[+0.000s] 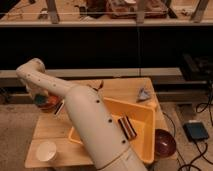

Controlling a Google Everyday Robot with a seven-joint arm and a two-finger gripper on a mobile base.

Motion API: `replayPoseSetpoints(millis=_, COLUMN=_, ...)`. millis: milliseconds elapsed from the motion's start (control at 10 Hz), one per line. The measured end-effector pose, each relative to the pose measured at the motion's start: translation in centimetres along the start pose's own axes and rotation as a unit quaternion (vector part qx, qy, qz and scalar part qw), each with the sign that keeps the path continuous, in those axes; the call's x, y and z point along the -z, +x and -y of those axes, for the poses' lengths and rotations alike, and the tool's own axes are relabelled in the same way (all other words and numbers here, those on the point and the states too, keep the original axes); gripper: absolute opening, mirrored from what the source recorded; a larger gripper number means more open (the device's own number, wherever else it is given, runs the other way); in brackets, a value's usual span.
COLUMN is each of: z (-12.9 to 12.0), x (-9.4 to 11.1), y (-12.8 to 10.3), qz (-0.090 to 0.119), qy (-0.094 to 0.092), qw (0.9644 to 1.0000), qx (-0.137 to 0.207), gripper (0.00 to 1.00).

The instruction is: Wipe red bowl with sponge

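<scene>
A red bowl (pixel 50 105) sits at the far left of the wooden table (pixel 52 129), mostly hidden by my arm. My white arm runs from the bottom centre up to the left, bends, and drops down to the bowl. My gripper (pixel 40 98) hangs at the bowl's left side, just over it. A teal-green patch at the gripper may be the sponge (pixel 39 101); I cannot tell whether it touches the bowl.
A yellow tray (pixel 146 116) in the table's middle holds a dark striped object (pixel 128 126). A dark maroon bowl (pixel 164 142) is at the front right, a white cup (pixel 46 151) at the front left, a grey crumpled thing (pixel 144 93) at the back right. A blue box (pixel 196 131) lies on the floor.
</scene>
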Motion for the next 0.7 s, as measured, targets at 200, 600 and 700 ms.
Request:
replayPoseSetpoints(millis=200, z=-2.1, x=0.8, y=-1.5, qz=0.001, qy=-0.002, qw=1.0000, qx=-0.007, gripper=0.10)
replayPoseSetpoints(millis=600, z=-7.1, x=3.3, y=-2.1, qz=-0.016, qy=-0.021, qw=0.9987, qx=-0.043, gripper=0.10)
replayPoseSetpoints(millis=700, z=-8.0, x=3.3, y=-1.5, qz=-0.021, qy=-0.030, qw=0.9979, qx=-0.054, gripper=0.10)
